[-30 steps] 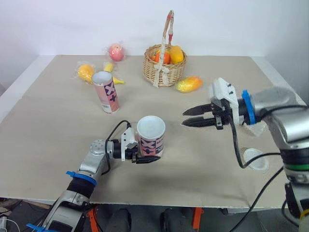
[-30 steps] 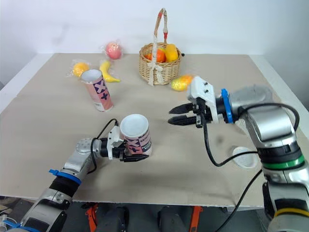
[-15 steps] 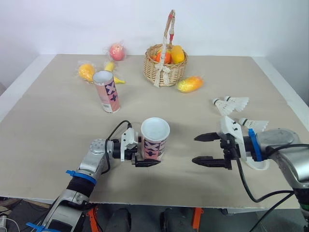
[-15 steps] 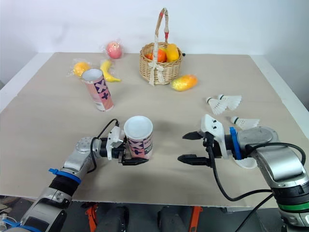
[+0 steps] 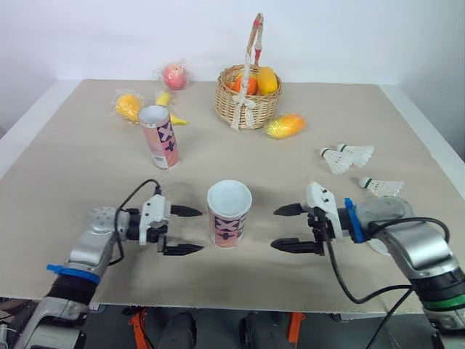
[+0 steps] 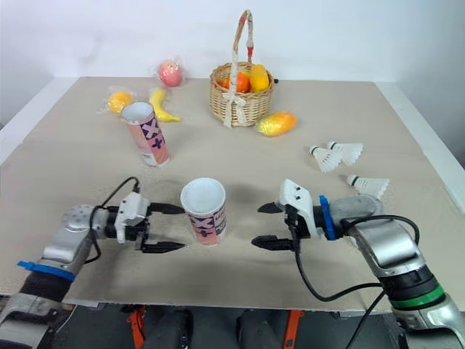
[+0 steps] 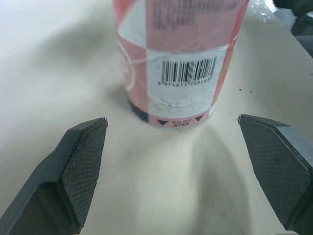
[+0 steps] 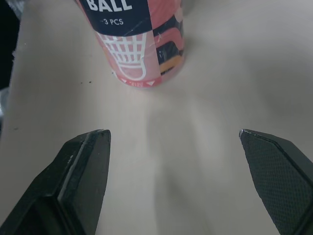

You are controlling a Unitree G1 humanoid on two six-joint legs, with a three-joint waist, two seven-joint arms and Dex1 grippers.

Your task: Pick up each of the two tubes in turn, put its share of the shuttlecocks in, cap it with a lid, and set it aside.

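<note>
A pink patterned tube (image 5: 229, 214) stands upright and capped with a white lid on the table near the front middle. My left gripper (image 5: 203, 230) is open just to its left, fingers pointing at it without touching. My right gripper (image 5: 273, 229) is open just to its right, also apart from it. The left wrist view shows the tube's barcode side (image 7: 181, 63) beyond that gripper's spread fingers (image 7: 73, 171). The right wrist view shows the same tube (image 8: 137, 44). A second, open tube (image 5: 160, 137) stands at the back left. Two shuttlecocks (image 5: 347, 155) and a third (image 5: 381, 187) lie at the right.
A wicker basket (image 5: 248, 94) of fruit stands at the back middle, with a mango (image 5: 285, 126) beside it. A wrapped peach (image 5: 174, 75), an orange (image 5: 129, 107) and a banana (image 5: 171, 109) lie at the back left near the second tube.
My left gripper has let go of the tube and drawn back to the left, leaving it standing on the table. My right gripper has come closer to the tube.
</note>
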